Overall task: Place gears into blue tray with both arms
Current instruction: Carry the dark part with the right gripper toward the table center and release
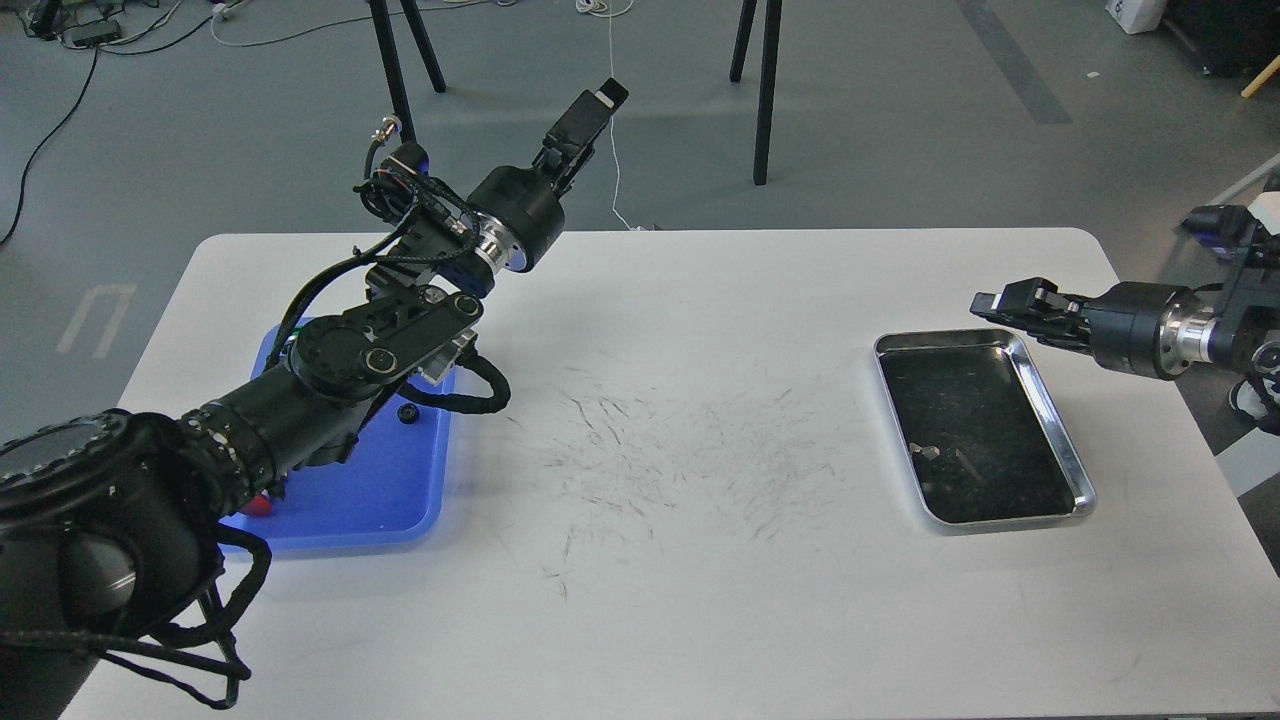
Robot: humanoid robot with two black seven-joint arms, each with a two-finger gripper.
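The blue tray point(380, 500) lies on the table's left side, largely covered by my left arm. One small black gear point(407, 413) rests in it near the right rim, just below the arm's cable loop. My left gripper point(592, 108) points up and away past the table's back edge, seen side-on, so its fingers merge into one bar. My right gripper point(988, 300) hovers above the back right corner of the silver tray point(950, 336). Its fingers lie together with no gap showing. I cannot make out a gear between them.
A small red part point(258, 505) peeks out under my left forearm at the blue tray's front left. The silver tray shows only dark reflections and small specks. Scuff marks point(680, 450) cover the white table's middle. Tripod legs point(765, 90) stand behind the table.
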